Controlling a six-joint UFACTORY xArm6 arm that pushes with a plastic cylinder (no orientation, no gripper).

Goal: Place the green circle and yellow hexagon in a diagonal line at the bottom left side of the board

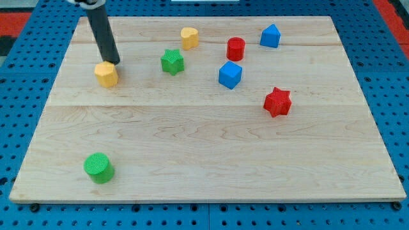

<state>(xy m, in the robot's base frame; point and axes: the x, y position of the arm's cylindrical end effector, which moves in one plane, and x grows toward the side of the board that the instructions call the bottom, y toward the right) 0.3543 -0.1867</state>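
The green circle (pixel 99 168) sits near the board's bottom left corner. The yellow hexagon (pixel 107 74) lies at the upper left of the board. My tip (pixel 114 62) is just above and slightly right of the yellow hexagon, touching or nearly touching its top edge. The rod leans up toward the view's top left.
A green star (pixel 172 62) lies right of the hexagon. A yellow heart (pixel 189 38), a red cylinder (pixel 236 48), a blue pentagon-like block (pixel 270 36), a blue cube (pixel 230 75) and a red star (pixel 277 101) are on the upper right half. The wooden board (pixel 204 185) rests on a blue pegboard.
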